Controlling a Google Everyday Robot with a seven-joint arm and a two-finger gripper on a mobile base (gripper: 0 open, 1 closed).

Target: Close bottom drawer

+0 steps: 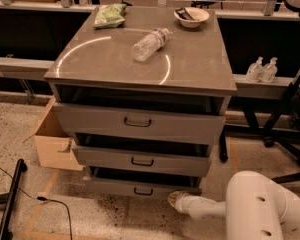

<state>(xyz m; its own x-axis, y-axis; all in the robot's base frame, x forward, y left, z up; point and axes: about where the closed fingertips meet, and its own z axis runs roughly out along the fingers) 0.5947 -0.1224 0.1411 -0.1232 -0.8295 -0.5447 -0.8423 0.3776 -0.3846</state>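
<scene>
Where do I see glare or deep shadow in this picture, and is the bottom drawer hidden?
Camera view: bright curved arcs of glare lie on the grey cabinet top, near the clear plastic bottle; dark shadow fills the gap above the slim grey bottom drawer, hiding its inside; the pincer of the white arm sits low, by that drawer's right front corner.

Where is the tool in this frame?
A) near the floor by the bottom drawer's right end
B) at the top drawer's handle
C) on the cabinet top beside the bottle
A: the tool sits low, just off the floor, by the right end of the bottom drawer front.
</scene>
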